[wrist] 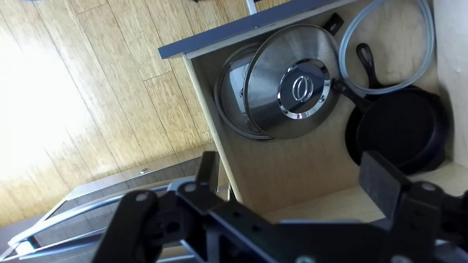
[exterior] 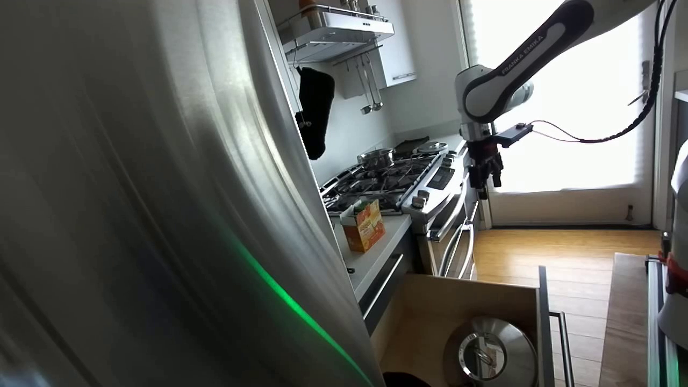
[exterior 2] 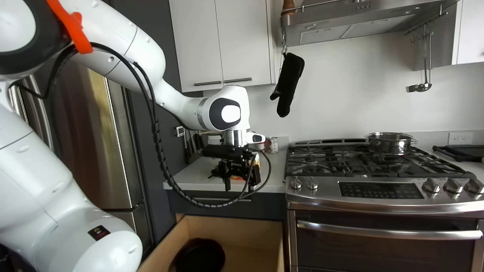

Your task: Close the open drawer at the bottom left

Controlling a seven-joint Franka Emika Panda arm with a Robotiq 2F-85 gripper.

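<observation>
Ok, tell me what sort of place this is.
A kitchen, probably a home one: there is a stove with a steel pot on it, a range hood above, and an open drawer holding a steel lid and black pans.

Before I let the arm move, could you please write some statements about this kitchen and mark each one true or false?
1. The drawer is open. True.
2. The jaws are closed around its handle. False: they stand apart, holding nothing.
3. A steel lid is inside the drawer. True.
4. Nothing stands on the stove. False: a steel pot is on it.
5. An orange box stands on the counter. True.
</observation>
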